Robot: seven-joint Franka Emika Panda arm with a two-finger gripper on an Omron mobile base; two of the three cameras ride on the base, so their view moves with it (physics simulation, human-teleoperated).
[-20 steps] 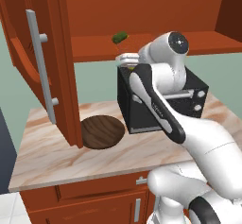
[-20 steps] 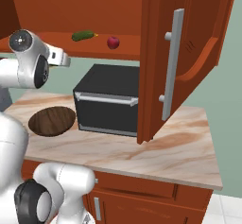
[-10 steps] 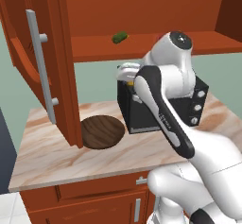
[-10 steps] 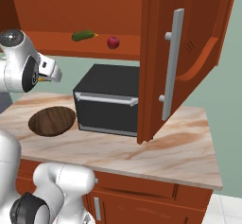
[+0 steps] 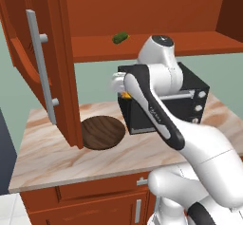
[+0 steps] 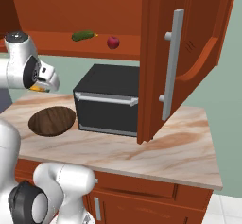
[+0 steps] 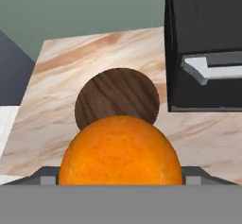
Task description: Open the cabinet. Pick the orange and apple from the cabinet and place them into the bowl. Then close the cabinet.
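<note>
The white arm is rising from the base, bending at a dark elbow and reaching over the counter [image 5: 52,157], with its hand held up beside the top of the black microwave [image 6: 109,106]. The gripper [image 6: 41,88] is pointing down toward the counter and is holding the orange [image 7: 120,150] between its jaws, which are standing wide around the fruit. In the hand view the orange is sitting right at the fingers, round and bright with a finely dimpled skin, and it is covering the near edge of the bowl [image 7: 116,98] below it. A sliver of the orange is also peeking out at the hand in the left base view.

The bowl is lying on the counter just left of the microwave, shallow, round and dark brown with a clear wood grain. The counter is a pale marble-like slab with tan streaks. The microwave is a boxy black unit with a long grey handle across its front.

The cabinet [image 6: 156,53] is hanging above with both doors swung open, reddish-brown wood with curved mouldings and long grey bar handles. On its shelf the apple [image 6: 113,42], small and dark red, is resting near a small green vegetable [image 6: 83,35]. The left door is hanging out over the counter close beside the bowl.
</note>
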